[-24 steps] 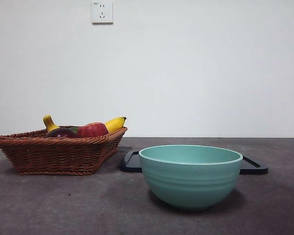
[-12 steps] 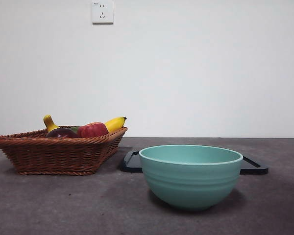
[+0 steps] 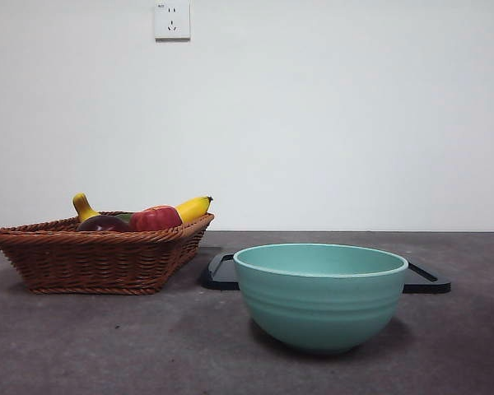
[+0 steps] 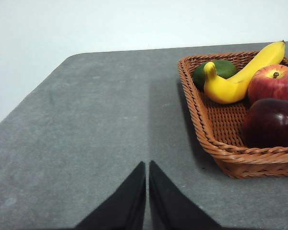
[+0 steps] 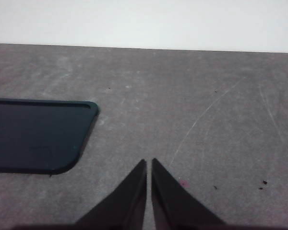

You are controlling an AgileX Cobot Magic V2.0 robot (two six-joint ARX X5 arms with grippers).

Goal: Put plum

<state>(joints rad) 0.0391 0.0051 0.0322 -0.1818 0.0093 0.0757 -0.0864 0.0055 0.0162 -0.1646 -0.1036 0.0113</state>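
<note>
The plum [image 4: 271,122] is being held in the wicker basket [image 4: 206,124], at the corner nearest the left wrist camera, resting on the woven floor just inside the rim. In the front view the plum [image 3: 103,223] is showing only as a dark dome above the basket [image 3: 99,259] rim. A red apple [image 4: 273,82] is sitting beside it, touching or nearly so — contact cannot be told. A banana [image 4: 240,76] is lying across the basket, curved, with one end raised; a green fruit [image 4: 216,69] is partly hidden behind it.

The left claw [image 4: 147,165] is hanging over the bare grey surface [image 4: 86,134], apart from the basket, its two black jaws pressed together to a thin slit, nothing between them. The right claw [image 5: 149,163] is being seen in the same condition — jaws closed to a narrow line, empty — above the surface, near the corner of a black tray [image 5: 33,134].

In the front view a teal bowl [image 3: 320,295] is standing in the foreground, upright, with the black tray [image 3: 428,280] lying flat behind it. The basket is sitting to the side of the bowl, apart from it. Neither arm is being shown in this view. A white wall socket [image 3: 171,20] is mounted high on the wall.
</note>
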